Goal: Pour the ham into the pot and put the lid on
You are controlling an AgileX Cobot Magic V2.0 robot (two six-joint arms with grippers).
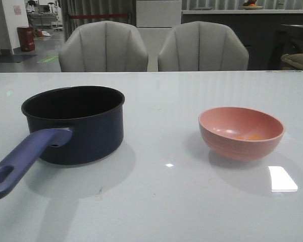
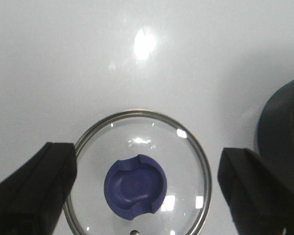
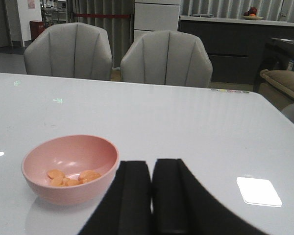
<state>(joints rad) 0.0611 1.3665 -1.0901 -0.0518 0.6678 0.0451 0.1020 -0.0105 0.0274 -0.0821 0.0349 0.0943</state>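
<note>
Ham (image 3: 71, 177) sits in pink bowl (image 1: 241, 132) right of pot (image 1: 73, 122); lid (image 2: 139, 182) lies flat on bench (image 1: 161, 201), far left. Left gripper (image 2: 142, 188) wide open over the knob, empty. Right gripper (image 3: 152, 196) closed, empty. Risk: closed fingers shove the bowl, spilling ham.

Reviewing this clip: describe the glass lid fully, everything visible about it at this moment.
The lid is a round dome of clear glass with a thin steel rim and a dark blue flared knob at its centre; a small metal fitting shows near the rim. It lies flat on the white table, knob up, beside the pot and apart from it. The left gripper hangs above it, open, its fingers either side of the lid; nothing touches it. In the front view only a sliver of the rim shows at the table's left edge.
</note>
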